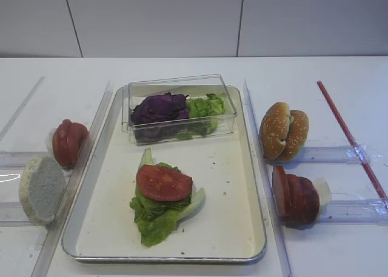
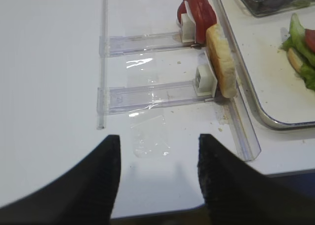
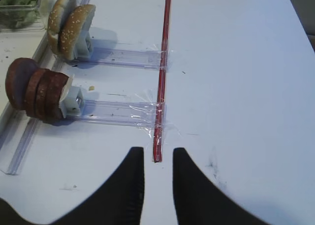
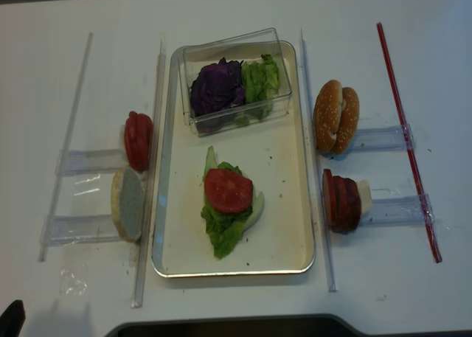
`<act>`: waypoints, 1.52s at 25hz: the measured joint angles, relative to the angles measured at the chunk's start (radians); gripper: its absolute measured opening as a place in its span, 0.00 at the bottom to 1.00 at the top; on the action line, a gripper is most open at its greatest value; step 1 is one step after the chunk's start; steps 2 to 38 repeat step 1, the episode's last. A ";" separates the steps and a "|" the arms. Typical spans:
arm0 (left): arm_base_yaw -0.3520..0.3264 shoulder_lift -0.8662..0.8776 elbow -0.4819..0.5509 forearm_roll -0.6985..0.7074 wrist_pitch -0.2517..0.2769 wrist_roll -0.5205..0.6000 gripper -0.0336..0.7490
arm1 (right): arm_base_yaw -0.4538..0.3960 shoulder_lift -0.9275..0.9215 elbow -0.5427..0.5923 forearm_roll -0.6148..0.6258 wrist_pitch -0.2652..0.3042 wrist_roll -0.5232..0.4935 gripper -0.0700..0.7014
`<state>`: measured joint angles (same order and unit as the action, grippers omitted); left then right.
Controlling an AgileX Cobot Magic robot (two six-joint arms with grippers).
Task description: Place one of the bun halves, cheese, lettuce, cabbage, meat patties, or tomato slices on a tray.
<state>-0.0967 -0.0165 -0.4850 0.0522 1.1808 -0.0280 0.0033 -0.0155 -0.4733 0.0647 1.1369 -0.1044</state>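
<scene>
One tomato slice (image 1: 163, 183) lies on a bunch of lettuce (image 1: 157, 219) in the middle of the tray (image 1: 224, 168). Left of the tray, more tomato slices (image 1: 68, 142) and a bun half (image 1: 41, 189) stand on edge in clear racks. To the right stand two bun halves (image 1: 284, 131) and the meat patties (image 1: 295, 194). Purple cabbage (image 1: 159, 107) sits in a clear box. Cheese is out of view. My left gripper (image 2: 158, 141) is partly open over bare table near the front edge, empty. My right gripper (image 3: 157, 153) is narrowly open, empty, by the near end of a red stick (image 3: 162, 72).
The clear plastic box (image 1: 179, 110), holding cabbage and green leaves, sits on the tray's far end. Long clear rails (image 1: 270, 186) run along both sides of the tray. The red stick (image 1: 351, 137) lies taped across the right racks. Loose tape (image 2: 150, 136) lies ahead of my left gripper.
</scene>
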 joint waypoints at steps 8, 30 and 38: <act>0.000 0.000 0.000 0.000 0.000 0.000 0.48 | 0.000 0.000 0.000 0.000 0.000 0.000 0.32; 0.000 0.000 0.000 0.000 0.000 0.000 0.48 | 0.000 0.000 0.000 0.000 0.000 0.000 0.32; 0.000 0.000 0.000 0.000 0.000 0.000 0.48 | 0.000 0.000 0.000 0.000 0.000 0.000 0.32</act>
